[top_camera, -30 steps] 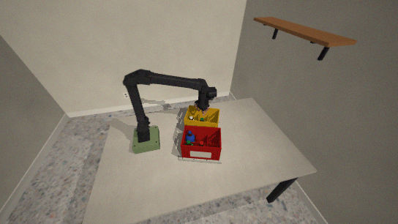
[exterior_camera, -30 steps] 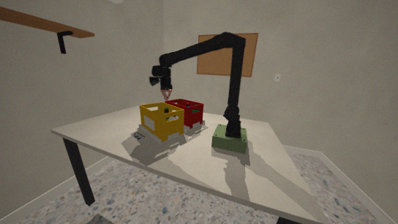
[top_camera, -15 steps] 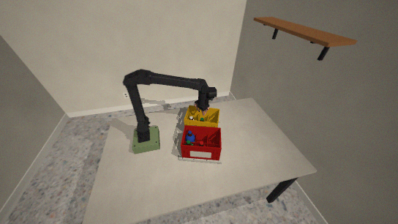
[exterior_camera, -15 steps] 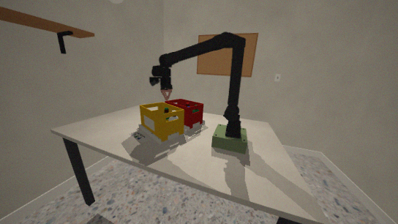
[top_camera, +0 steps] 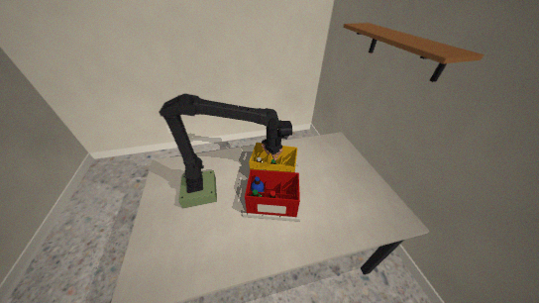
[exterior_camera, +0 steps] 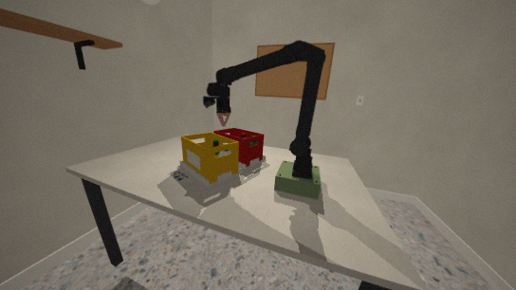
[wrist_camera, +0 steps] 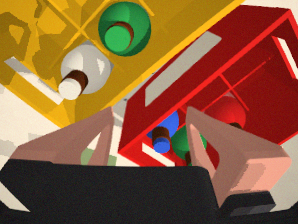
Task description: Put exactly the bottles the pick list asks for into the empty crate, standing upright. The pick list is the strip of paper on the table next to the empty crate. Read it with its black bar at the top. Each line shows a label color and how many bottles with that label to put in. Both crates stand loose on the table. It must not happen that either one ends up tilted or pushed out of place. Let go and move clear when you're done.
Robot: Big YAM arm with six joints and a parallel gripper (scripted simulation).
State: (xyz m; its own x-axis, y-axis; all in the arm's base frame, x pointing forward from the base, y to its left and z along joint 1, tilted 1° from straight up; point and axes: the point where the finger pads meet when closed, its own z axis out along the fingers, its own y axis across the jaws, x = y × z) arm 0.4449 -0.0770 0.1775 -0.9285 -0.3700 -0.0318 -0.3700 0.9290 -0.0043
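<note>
In the wrist view, the pincer (top_camera: 273,155) (exterior_camera: 223,124) (wrist_camera: 149,113) has its two smooth pink, pointy fingers partway apart. It holds nothing and hangs above the crates, touching no bottle.

At 11 o'clock is the shiny yellow crate (top_camera: 273,167) (exterior_camera: 211,163) (wrist_camera: 37,97). It has thin walls inside and two round bottles standing up: a white one (top_camera: 259,159) (wrist_camera: 86,70) and a green one (top_camera: 273,161) (exterior_camera: 215,143) (wrist_camera: 135,25).

At 2 o'clock is the red crate (top_camera: 272,202) (exterior_camera: 251,149) (wrist_camera: 200,67), with a flat pale label. It holds a blue bottle (top_camera: 257,186) (wrist_camera: 169,122), another green bottle (top_camera: 256,193) (wrist_camera: 187,141) and a red bottle (top_camera: 272,194) (wrist_camera: 227,111).

In the outside view, a paper strip (exterior_camera: 179,175) lies at 8 o'clock from the yellow crate, too small to read. Farther back, a brown board (exterior_camera: 275,73) hangs at 1 o'clock.

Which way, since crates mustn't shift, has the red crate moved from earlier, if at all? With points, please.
No; in the top view, the red crate (top_camera: 253,205) (exterior_camera: 251,154) (wrist_camera: 175,92) hasn't shifted against the green base (top_camera: 208,180) (exterior_camera: 285,187) (wrist_camera: 89,156).
</note>
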